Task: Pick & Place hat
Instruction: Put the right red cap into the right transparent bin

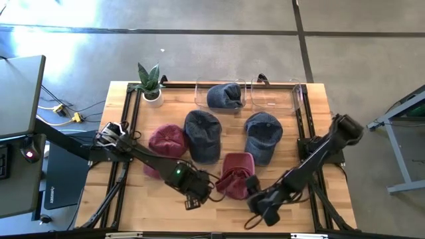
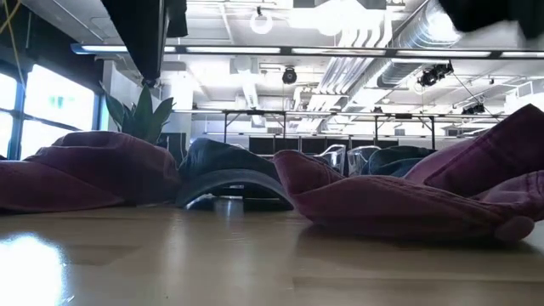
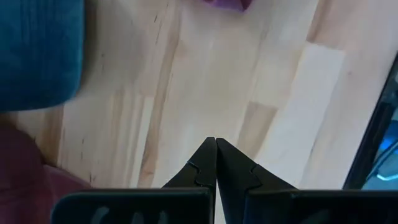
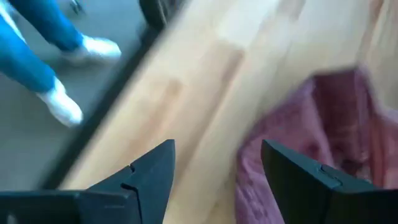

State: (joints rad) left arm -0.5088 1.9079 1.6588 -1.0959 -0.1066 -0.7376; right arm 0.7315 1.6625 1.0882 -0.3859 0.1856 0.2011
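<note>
Several hats lie brim-down on the wooden table (image 1: pixel 292 199): a maroon hat (image 1: pixel 166 141) at the left, a dark blue hat (image 1: pixel 202 135), a blue hat (image 1: pixel 263 136), and a second maroon hat (image 1: pixel 236 174) near the front middle. Another blue hat (image 1: pixel 224 95) sits in a clear bin at the back. My left gripper (image 3: pixel 216 146) is shut with nothing in it, pointing down over bare wood just left of the front maroon hat. My right gripper (image 4: pixel 217 168) stands open just right of that hat (image 4: pixel 323 124), close to the table's near edge, with wood and the hat's edge in view between its fingers.
A second clear bin (image 1: pixel 275 95) stands beside the first at the back right. A potted plant (image 1: pixel 149 83) is at the back left corner. Black rails run along both table sides. A person's legs and white shoes (image 4: pixel 68 106) show on the floor past the near edge.
</note>
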